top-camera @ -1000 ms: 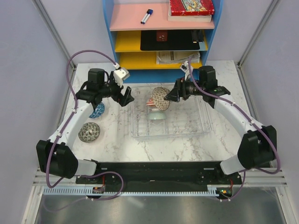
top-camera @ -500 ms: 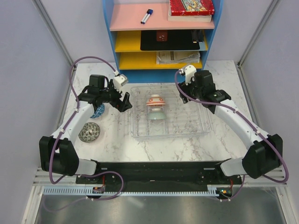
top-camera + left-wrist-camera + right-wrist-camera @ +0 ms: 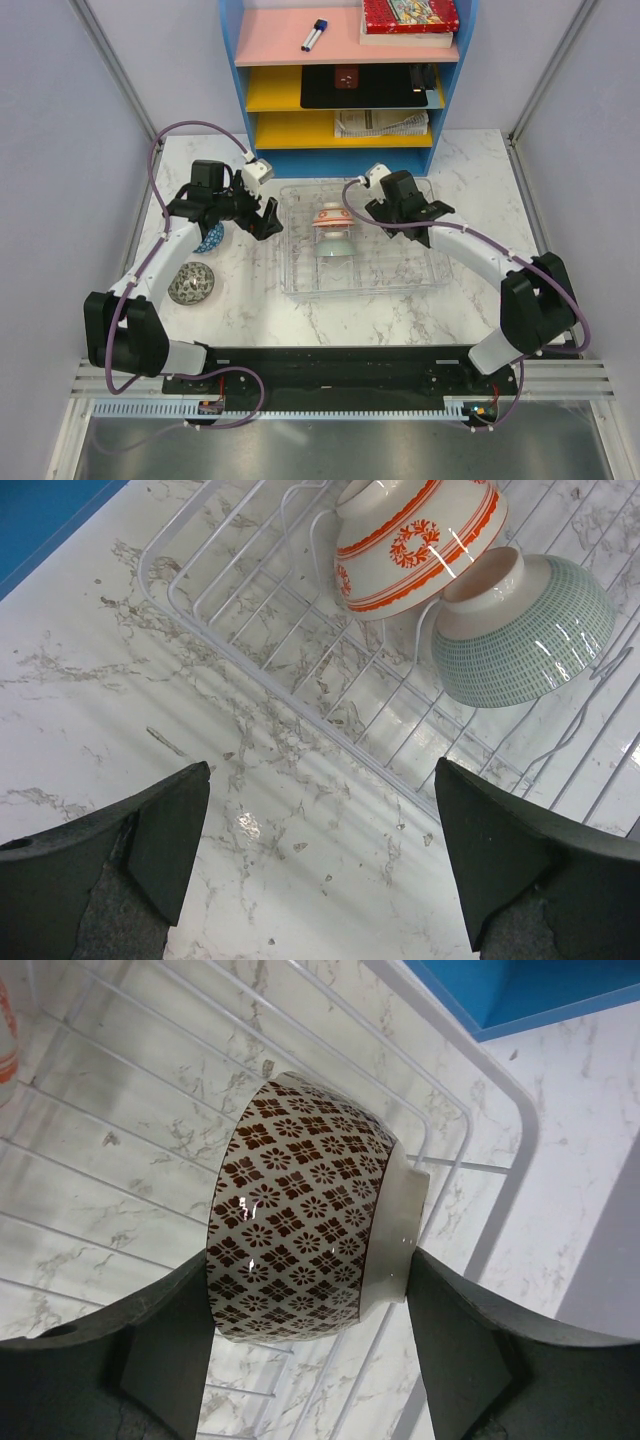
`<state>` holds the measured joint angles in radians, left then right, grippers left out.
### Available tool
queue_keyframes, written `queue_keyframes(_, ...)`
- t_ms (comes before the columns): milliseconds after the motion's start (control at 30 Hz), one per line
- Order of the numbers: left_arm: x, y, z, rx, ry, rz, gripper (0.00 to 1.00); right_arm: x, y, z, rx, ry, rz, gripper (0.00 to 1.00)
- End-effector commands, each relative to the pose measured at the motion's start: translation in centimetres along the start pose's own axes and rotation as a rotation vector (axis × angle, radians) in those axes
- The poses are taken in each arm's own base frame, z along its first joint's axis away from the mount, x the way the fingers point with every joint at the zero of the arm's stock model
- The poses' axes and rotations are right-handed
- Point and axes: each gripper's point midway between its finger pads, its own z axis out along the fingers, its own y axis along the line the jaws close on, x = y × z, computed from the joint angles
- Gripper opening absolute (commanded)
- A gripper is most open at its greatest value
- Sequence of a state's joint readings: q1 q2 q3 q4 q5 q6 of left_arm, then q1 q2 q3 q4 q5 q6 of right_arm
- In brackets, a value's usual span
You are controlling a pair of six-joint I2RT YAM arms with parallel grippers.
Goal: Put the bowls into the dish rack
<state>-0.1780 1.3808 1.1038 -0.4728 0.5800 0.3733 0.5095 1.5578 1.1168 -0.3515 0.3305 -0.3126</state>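
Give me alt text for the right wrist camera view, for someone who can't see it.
A brown-and-white flower-patterned bowl is clamped on its side between two dark jaws, over the ribs of the clear dish rack. Marble tabletop and a corner of a blue shelf unit show at upper right.

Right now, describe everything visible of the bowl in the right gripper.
The bowl is round, glossy ceramic: white, its outer wall covered by a brown-red flower grid, its foot plain. It lies tipped on its side, clamped between the right gripper's fingers, one at its mouth side, one at its foot. It hangs above a corner of the dish rack; contact with its wires is unclear.
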Motion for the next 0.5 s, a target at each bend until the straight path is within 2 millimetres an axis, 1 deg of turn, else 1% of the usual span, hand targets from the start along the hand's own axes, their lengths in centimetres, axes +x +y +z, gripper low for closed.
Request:
queue_keyframes(0,-0.6,-0.2,-0.5,-0.002,-0.03,-0.008,1.0,-2.4,-2.4,-0.3,0.162,-0.063,-0.03,0.0)
queue_keyframes(67,-0.6,-0.2,-0.5,-0.004,-0.031,-0.007,1.0,-2.2,-2.7,-0.1,0.2,-0.05,-0.056,0.0)
queue_keyframes(100,-0.7,-0.2,-0.6,-0.005,-0.033,-0.006,1.0,-2.1,-2.3,0.2,0.203,-0.041,-0.073,0.0)
queue_keyframes(200,-0.8,-0.3,-0.7,-0.006,-0.036,-0.003,1.0,-1.5,-2.1,1.1,0.228,-0.008,-0.111,0.0)
queue_keyframes(467,-0.7,-0.4,-0.9,-0.005,-0.04,-0.002,1.0,-0.4,-2.2,2.5,0.311,0.059,-0.177,0.0)
